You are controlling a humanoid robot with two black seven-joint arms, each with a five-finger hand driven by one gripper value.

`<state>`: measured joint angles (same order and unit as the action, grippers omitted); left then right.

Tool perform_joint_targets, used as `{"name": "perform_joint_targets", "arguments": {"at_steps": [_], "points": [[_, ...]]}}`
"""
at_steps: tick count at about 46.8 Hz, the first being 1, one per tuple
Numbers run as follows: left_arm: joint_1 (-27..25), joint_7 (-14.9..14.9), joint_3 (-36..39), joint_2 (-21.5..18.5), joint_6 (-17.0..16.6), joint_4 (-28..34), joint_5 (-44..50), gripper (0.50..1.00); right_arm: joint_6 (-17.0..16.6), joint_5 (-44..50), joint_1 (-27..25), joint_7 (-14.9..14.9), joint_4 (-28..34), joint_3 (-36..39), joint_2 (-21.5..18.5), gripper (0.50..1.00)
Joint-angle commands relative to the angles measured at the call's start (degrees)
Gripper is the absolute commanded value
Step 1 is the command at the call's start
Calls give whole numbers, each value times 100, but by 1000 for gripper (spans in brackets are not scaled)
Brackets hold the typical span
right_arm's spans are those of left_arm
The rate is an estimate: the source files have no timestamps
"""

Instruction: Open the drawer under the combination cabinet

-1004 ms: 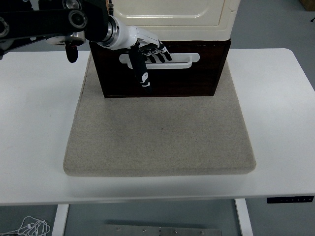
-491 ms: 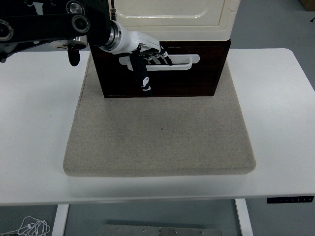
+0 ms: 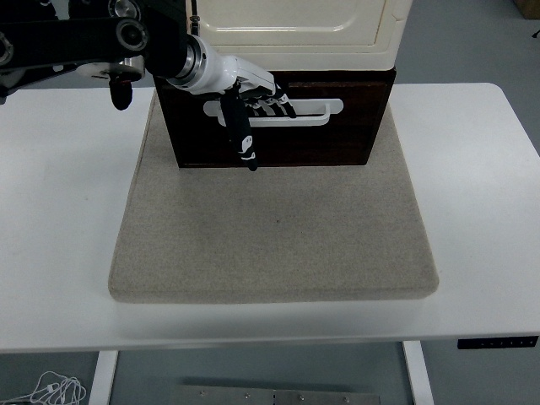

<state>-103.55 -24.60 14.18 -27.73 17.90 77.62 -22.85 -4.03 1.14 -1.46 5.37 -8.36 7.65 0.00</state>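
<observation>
1. A white table (image 3: 67, 253) stands in front of me; a big grey mat (image 3: 278, 228) lies on it; at the far end of the mat sits the combination cabinet (image 3: 295, 21), cream on top.
2. Under the cream part is the drawer (image 3: 337, 139); it is dark brown, and it faces the near edge of the table; a long white handle (image 3: 325, 112) runs across its front.
3. The left hand (image 3: 253, 97) comes in from the left on a black arm; it is at the left part of the handle.
4. Its fingers (image 3: 274, 103) are curled over the handle bar, so I think it is holding the handle; the thumb (image 3: 240, 135) points down in front of the drawer, a little apart from the other fingers.
5. I see no right hand anywhere.
6. How far along is the job? The reaching part looks done; the hand is on the handle.
7. The drawer front sits close under the cream part and looks shut, or nearly shut; I cannot tell if there is a tiny gap.
8. What is left is the main part; the drawer must slide out over the mat toward the near edge; there is lots of bare mat in front for it to come out.
</observation>
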Motion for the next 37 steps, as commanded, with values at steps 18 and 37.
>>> {"name": "perform_joint_targets", "arguments": {"at_steps": [18,37], "points": [[-77,-1,-21,-4,346,34,-9,1000,-2,0,-4,8,1,0,0,926],[-244,-1,-161,-4,1005,131,-123,1000,-2,0,-3,-1,-8,0,0,926]]}}
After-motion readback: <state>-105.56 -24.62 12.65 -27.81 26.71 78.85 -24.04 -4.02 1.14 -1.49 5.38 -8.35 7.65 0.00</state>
